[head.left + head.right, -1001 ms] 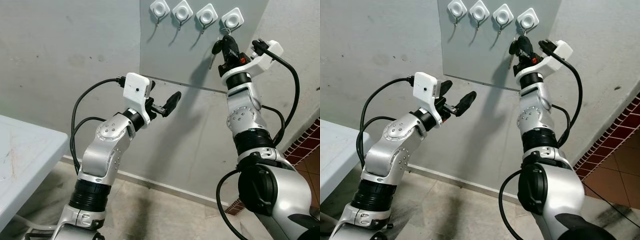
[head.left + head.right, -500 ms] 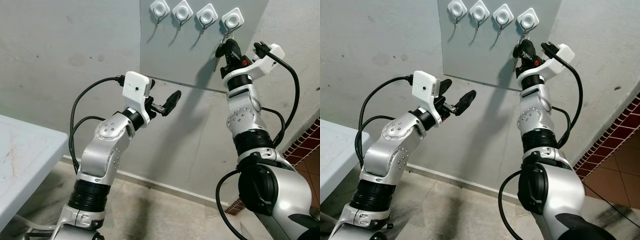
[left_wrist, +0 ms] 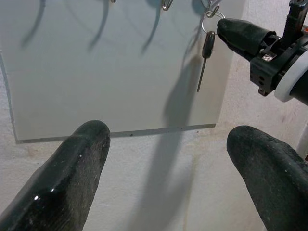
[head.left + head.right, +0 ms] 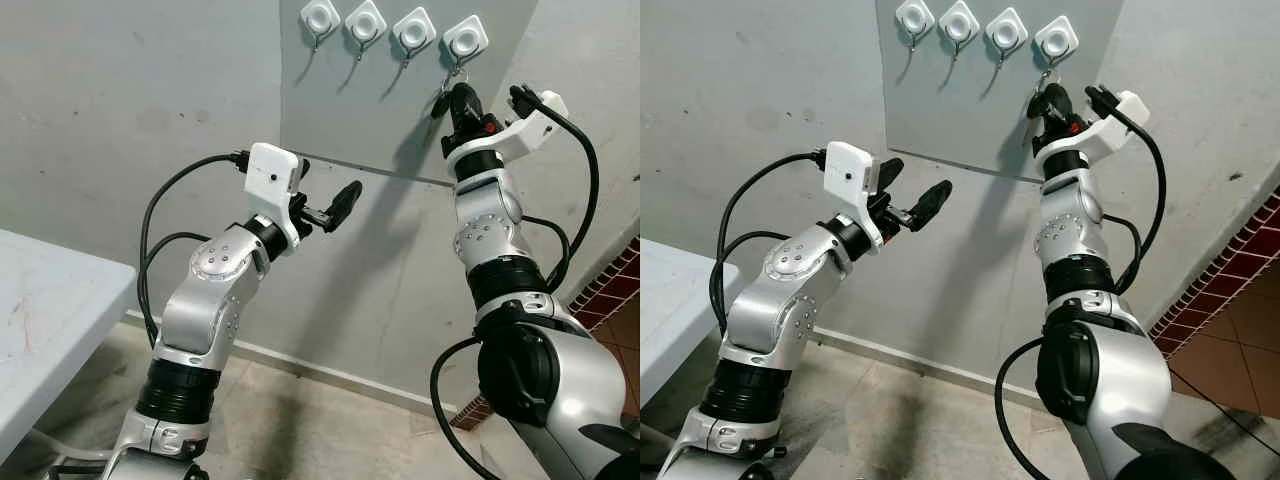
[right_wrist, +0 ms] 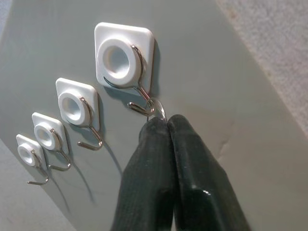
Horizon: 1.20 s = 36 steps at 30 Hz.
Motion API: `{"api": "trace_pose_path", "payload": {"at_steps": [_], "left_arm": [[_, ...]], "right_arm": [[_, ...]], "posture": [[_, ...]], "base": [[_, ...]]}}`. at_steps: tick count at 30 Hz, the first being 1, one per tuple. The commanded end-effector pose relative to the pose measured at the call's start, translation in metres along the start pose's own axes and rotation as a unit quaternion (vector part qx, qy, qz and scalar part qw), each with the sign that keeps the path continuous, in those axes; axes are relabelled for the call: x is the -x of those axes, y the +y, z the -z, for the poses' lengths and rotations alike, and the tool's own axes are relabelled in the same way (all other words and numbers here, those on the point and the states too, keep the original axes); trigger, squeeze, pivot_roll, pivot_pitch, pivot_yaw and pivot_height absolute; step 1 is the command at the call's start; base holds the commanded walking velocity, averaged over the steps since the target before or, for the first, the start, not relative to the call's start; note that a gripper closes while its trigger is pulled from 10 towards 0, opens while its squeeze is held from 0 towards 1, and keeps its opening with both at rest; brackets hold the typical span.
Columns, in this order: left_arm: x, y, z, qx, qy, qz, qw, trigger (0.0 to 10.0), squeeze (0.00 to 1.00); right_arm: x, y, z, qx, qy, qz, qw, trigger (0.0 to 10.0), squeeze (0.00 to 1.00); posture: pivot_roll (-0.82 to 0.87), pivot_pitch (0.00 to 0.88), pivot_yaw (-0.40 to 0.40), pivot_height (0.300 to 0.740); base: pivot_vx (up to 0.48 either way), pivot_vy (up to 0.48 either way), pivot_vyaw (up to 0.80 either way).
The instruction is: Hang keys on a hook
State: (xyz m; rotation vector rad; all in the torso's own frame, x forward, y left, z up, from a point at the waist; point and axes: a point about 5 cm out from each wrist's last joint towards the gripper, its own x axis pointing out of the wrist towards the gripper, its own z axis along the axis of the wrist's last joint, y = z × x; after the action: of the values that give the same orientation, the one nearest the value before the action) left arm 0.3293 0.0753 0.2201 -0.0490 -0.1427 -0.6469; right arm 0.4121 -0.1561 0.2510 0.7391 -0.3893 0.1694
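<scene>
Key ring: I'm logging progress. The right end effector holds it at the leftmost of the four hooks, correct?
Not the leftmost. The right end effector pinches the key ring at the rightmost hook of the four; both eye views show it, and the left wrist view shows the key hanging there.

Four hooks on panel, keys under rightmost

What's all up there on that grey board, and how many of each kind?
Wall hooks: 4
Key: 1, dangling below the right gripper, which pinches its ring at the hook nearest the robot's right
Total: 5
</scene>
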Motion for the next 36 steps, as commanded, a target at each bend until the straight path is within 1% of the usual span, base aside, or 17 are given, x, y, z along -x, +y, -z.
{"api": "trace_pose_path", "payload": {"at_steps": [1, 7, 11, 14, 17, 20, 24, 25, 26, 28, 30, 31, 32, 33, 34, 35, 36], "left_arm": [[0.0, 0.0, -0.006, -0.002, -0.007, 0.001, 1.0, 10.0, 0.0], [0.0, 0.002, -0.004, 0.002, -0.007, -0.008, 1.0, 10.0, 0.0], [0.002, 0.004, 0.006, 0.029, 0.002, -0.023, 0.999, 10.0, 0.0], [0.009, 0.006, 0.033, 0.045, 0.034, -0.055, 0.997, 10.0, 0.0], [0.014, 0.008, 0.048, 0.056, 0.048, -0.084, 0.994, 10.0, 0.0], [0.023, 0.01, 0.068, 0.033, 0.065, -0.117, 0.99, 10.0, 0.0], [0.035, 0.012, 0.094, 0.044, 0.101, -0.145, 0.983, 10.0, 0.0], [0.048, 0.014, 0.118, 0.021, 0.128, -0.161, 0.978, 10.0, 0.0], [0.048, 0.014, 0.118, 0.021, 0.128, -0.161, 0.978, 10.0, 0.0], [0.063, 0.016, 0.137, -0.03, 0.136, -0.178, 0.974, 10.0, 0.0], [0.063, 0.016, 0.137, -0.03, 0.136, -0.178, 0.974, 10.0, 0.0], [0.069, 0.016, 0.147, -0.05, 0.154, -0.176, 0.971, 10.0, 0.0], [0.08, 0.016, 0.166, -0.011, 0.186, -0.174, 0.967, 10.0, 0.0], [0.08, 0.016, 0.166, -0.011, 0.186, -0.174, 0.967, 10.0, 0.0], [0.092, 0.016, 0.184, 0.016, 0.221, -0.186, 0.957, 10.0, 0.0], [0.108, 0.016, 0.204, 0.061, 0.261, -0.208, 0.941, 10.0, 0.0], [0.108, 0.016, 0.204, 0.061, 0.261, -0.208, 0.941, 10.0, 0.0]], "right_arm": [[-0.001, 0.001, 0.0, -0.011, 0.001, 0.001, 1.0, 10.0, 1.0], [0.003, 0.0, 0.004, 0.0, 0.001, -0.008, 1.0, 10.0, 1.0], [0.013, -0.005, 0.015, 0.05, 0.017, -0.016, 0.998, 10.0, 1.0], [0.031, -0.017, 0.032, 0.082, 0.041, -0.014, 0.996, 10.0, 1.0], [0.041, -0.024, 0.04, 0.102, 0.055, -0.009, 0.993, 10.0, 1.0], [0.056, -0.033, 0.051, 0.122, 0.075, -0.002, 0.99, 10.0, 1.0], [0.077, -0.048, 0.065, 0.138, 0.104, 0.015, 0.985, 10.0, 1.0], [0.103, -0.066, 0.081, 0.174, 0.145, 0.031, 0.973, 10.0, 1.0], [0.103, -0.066, 0.081, 0.174, 0.145, 0.031, 0.973, 10.0, 1.0], [0.132, -0.083, 0.096, 0.229, 0.198, 0.039, 0.952, 10.0, 1.0], [0.132, -0.083, 0.096, 0.229, 0.198, 0.039, 0.952, 10.0, 1.0], [0.145, -0.089, 0.102, 0.252, 0.22, 0.036, 0.942, 10.0, 1.0], [0.164, -0.099, 0.11, 0.275, 0.256, 0.037, 0.926, 10.0, 1.0], [0.164, -0.099, 0.11, 0.275, 0.256, 0.037, 0.926, 10.0, 1.0], [0.185, -0.109, 0.118, 0.294, 0.297, 0.044, 0.908, 10.0, 1.0], [0.211, -0.121, 0.124, 0.306, 0.342, 0.066, 0.886, 10.0, 1.0], [0.211, -0.121, 0.124, 0.306, 0.342, 0.066, 0.886, 10.0, 1.0]], "posture": [[0.03, 0.0, -0.032, 0.715], [0.03, 0.0, -0.032, 0.715], [0.03, 0.0, -0.037, 0.715], [0.03, 0.0, -0.039, 0.715], [0.03, 0.0, -0.039, 0.715], [0.03, 0.0, -0.037, 0.715], [0.03, 0.0, -0.037, 0.715], [0.03, 0.0, -0.035, 0.715], [0.03, 0.0, -0.035, 0.715], [0.03, 0.0, -0.037, 0.715], [0.03, 0.0, -0.037, 0.715], [0.03, 0.0, -0.037, 0.715], [0.02, 0.0, -0.036, 0.715], [0.02, 0.0, -0.036, 0.715], [0.02, 0.0, -0.034, 0.715], [0.01, 0.0, -0.031, 0.715], [0.01, 0.0, -0.031, 0.715]], "base": [[0.0, 0.0, 0.0], [0.0, 0.0, 0.0], [0.0, 0.0, 0.0], [0.0, 0.0, 0.0], [0.0, 0.0, 0.0], [0.0, 0.0, 0.0], [0.0, 0.0, 0.0], [0.0, 0.0, 0.0], [0.0, 0.0, 0.0], [0.0, 0.0, 0.0], [0.0, 0.0, 0.0], [0.0, 0.0, 0.0], [0.0, 0.0, 0.0], [0.0, 0.0, 0.0], [0.0, 0.0, 0.0], [0.0, 0.0, 0.0], [0.0, 0.0, 0.0]]}}
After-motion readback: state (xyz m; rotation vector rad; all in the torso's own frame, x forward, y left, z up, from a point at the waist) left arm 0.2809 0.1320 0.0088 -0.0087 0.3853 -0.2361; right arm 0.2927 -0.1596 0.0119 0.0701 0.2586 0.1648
